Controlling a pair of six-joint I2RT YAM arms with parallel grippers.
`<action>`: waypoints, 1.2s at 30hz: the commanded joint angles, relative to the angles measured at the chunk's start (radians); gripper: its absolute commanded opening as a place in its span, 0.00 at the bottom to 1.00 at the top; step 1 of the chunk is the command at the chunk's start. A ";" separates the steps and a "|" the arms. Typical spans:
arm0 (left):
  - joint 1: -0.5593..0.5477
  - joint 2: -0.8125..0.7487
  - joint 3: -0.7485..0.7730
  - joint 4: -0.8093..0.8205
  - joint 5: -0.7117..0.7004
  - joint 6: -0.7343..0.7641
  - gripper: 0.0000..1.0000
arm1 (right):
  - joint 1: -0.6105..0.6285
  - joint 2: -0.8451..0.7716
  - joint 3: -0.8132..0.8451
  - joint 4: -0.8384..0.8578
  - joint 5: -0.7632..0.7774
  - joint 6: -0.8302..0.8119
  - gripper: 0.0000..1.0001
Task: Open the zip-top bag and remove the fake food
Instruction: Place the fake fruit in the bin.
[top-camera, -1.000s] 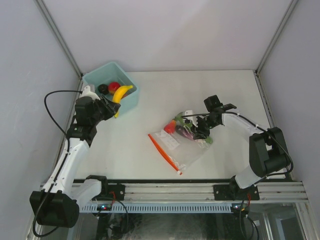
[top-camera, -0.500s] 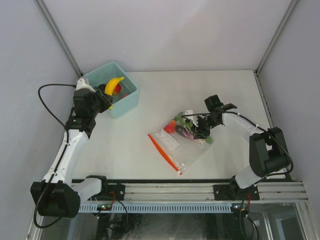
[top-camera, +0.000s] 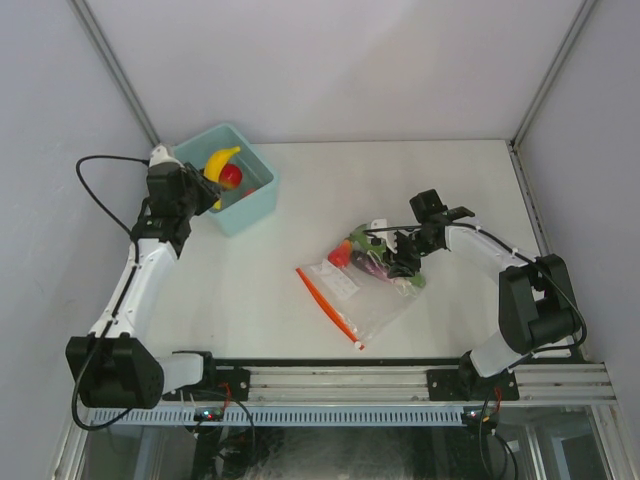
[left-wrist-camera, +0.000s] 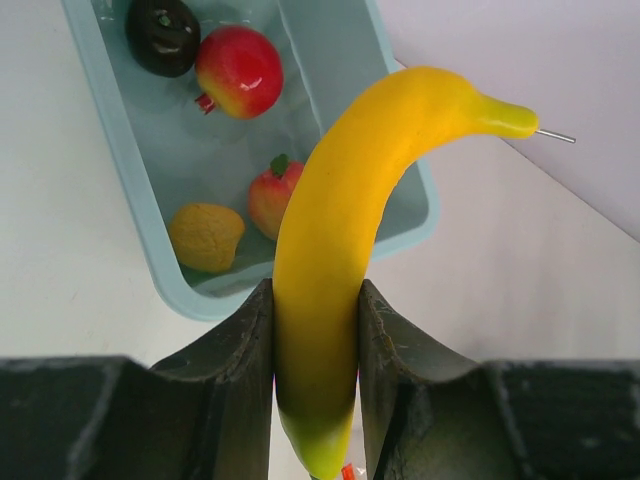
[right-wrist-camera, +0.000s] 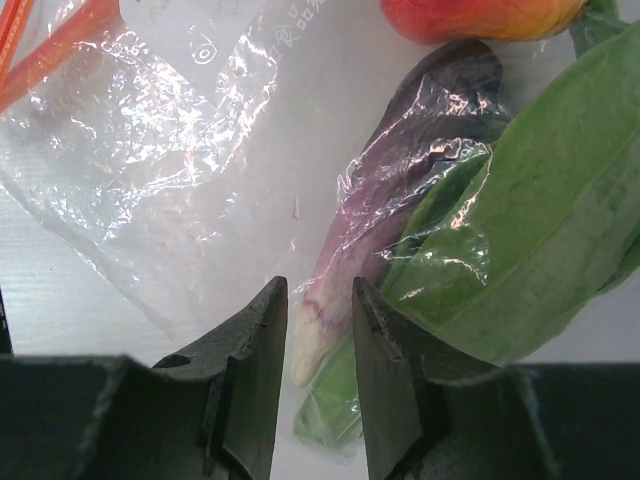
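My left gripper is shut on the yellow banana, held above the near side of the light teal bin. The clear zip-top bag lies on the table, its orange-red zip strip towards the left. Inside it are a purple eggplant, a red apple and green leafy pieces. My right gripper hovers over the bag's far end, jaws part open and empty above the eggplant's pale tip.
The bin holds a red apple, a dark round piece, a small red-orange fruit and a yellow-brown piece. It stands at the back left by the enclosure wall. A metal rail runs along the near edge.
My left gripper has carried the banana back and to the left, from beside the bin's front to above it. The right gripper and the bag have not moved.
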 joint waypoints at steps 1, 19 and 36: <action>0.019 0.044 0.105 0.012 -0.017 0.006 0.00 | -0.004 -0.042 0.037 0.008 -0.014 0.013 0.33; 0.054 0.270 0.284 -0.076 -0.033 0.005 0.00 | -0.012 -0.043 0.037 0.004 -0.014 0.010 0.33; 0.062 0.488 0.467 -0.170 0.035 0.041 0.12 | -0.019 -0.049 0.037 0.003 -0.016 0.008 0.33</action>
